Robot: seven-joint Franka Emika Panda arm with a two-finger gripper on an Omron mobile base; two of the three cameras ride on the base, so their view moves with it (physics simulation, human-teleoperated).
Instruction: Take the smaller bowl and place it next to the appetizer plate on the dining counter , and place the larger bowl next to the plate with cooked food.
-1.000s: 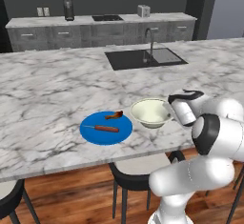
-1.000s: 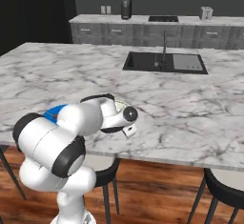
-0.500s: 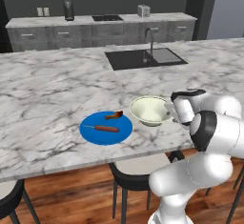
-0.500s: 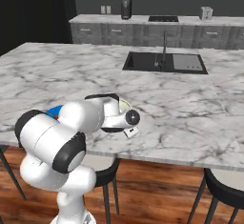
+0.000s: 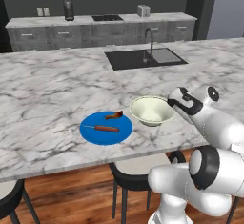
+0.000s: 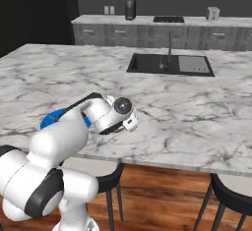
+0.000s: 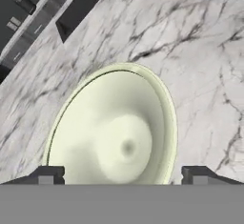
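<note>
At the left of the left base view, the plate with cooked food [image 5: 106, 128] lies flat on the dining counter [image 5: 43, 94], a bright blue disc carrying brown strips, and it sits close to the counter's near edge. Just to its right stands the larger bowl [image 5: 151, 110], upright on the marble, its rim all but meeting the plate's edge though I cannot tell whether they touch. Farther right, the gripper [image 5: 172, 101] is at the bowl's right rim, the white arm bending up behind it from the lower right. In the hand view the bowl [image 7: 114, 130] lies directly ahead, pale cream-green inside with a darker dimple at its centre, and the two finger tips [image 7: 47, 175] stand wide apart to either side of it (spread, with nothing between them). The black sink [image 5: 144, 57] is set into the marble behind the bowl. In the right base view a sliver of the blue plate [image 6: 49, 120] shows past the arm's left side.
</note>
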